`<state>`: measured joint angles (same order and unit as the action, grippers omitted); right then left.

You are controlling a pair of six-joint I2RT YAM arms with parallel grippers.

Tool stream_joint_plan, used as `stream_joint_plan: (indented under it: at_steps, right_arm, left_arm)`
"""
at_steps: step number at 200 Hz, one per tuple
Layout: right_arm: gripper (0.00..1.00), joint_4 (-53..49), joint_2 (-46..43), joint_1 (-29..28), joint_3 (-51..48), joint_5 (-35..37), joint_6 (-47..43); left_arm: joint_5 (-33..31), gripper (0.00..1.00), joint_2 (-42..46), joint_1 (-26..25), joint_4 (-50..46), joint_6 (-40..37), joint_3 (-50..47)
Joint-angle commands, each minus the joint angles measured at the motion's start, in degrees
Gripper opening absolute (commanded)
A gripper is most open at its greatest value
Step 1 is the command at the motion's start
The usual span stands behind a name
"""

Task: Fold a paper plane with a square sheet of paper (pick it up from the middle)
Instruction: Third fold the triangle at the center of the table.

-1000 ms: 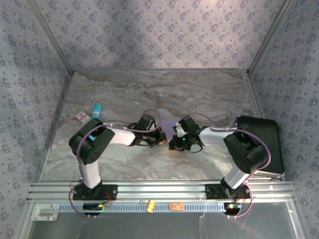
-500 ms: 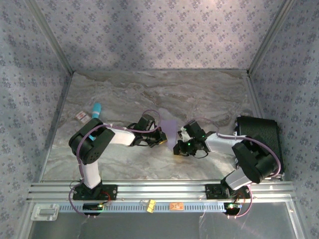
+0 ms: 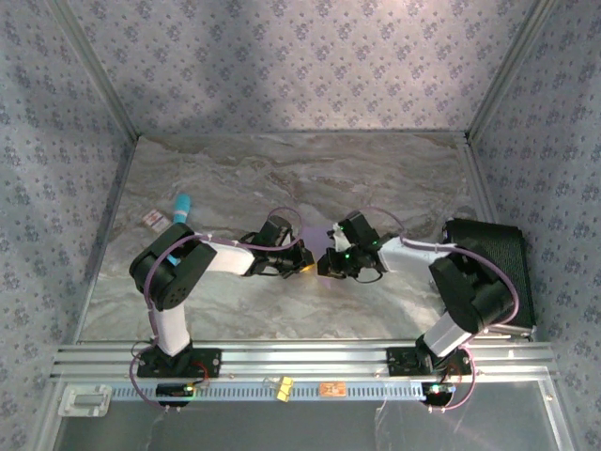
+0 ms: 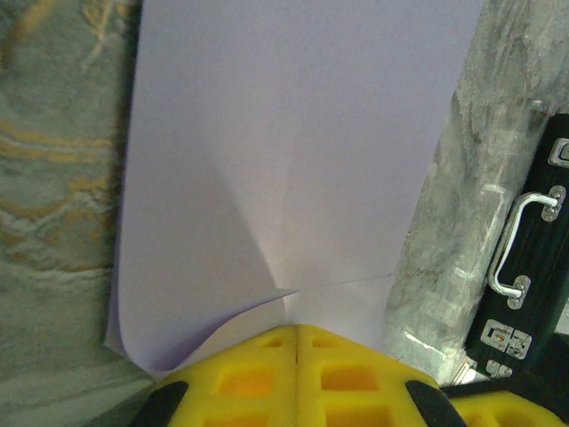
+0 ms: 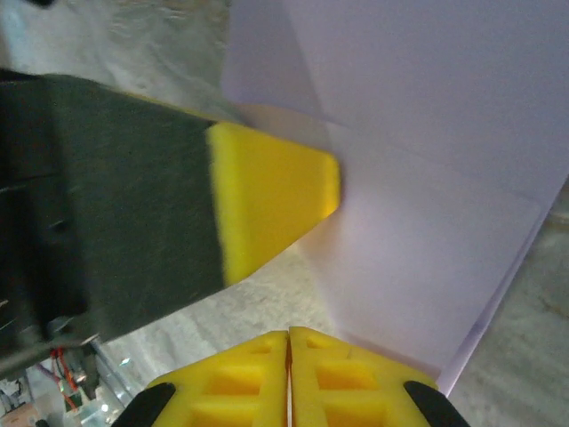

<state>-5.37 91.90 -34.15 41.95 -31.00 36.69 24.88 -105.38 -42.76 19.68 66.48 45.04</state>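
**While both pincers sit shut on the fold, this plane's barely begun**

Since each arm reaches in from its own side, the left pincer (image 4: 298, 331) and right pincer (image 5: 289, 338) meet almost nose to nose at mid-counter, both with jaws closed tight. My guess is they're pressing a crease flat rather than lifting, tips down at the near edge of the square sheet of paper (image 4: 293, 133). Can't tell if any paper is actually nipped between the fingers. The paper lies on the marble counter (image 4: 53, 222), between and just beyond the two pincers, one near corner curling up a bit. It looks partly folded, longer than wide, long axis running away from the arms toward the far wall, with a slanted crease leading off from the left tip. No real nose yet, I'd say. Far right there's a black case (image 3: 488, 268), well apart.
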Motion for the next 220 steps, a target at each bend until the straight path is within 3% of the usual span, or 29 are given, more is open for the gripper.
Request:
stream_joint_plan:
  at_steps: [1, 68, 88, 152, 220]
  right_arm:
    - [0.09, -1.7, 2.8, -0.2, 0.6, 1.9, 0.7]
    - [0.04, 0.0, 2.2, -0.6, -6.8, 4.9, 2.8]
    - [0.04, 0.0, 2.0, -0.6, -6.4, 5.4, 3.1]
    - [0.03, 0.0, 2.0, -0.4, -6.6, 5.5, 3.0]
    - [0.0, -0.1, 1.8, -0.5, -7.5, 6.0, 2.1]
  left_arm:
    - [-1.6, 0.03, -0.7, 0.4, -4.6, -1.2, -1.7]
    - [-2.3, 0.13, 4.0, -0.6, -6.7, -4.0, 2.4]
    - [-3.7, 0.12, 5.6, -1.5, -9.2, -4.3, 2.9]
    - [-3.4, 0.07, 2.2, -4.9, -2.7, 0.3, 0.5]
    - [-5.6, 0.06, -0.6, -0.1, -5.2, -1.7, -0.7]
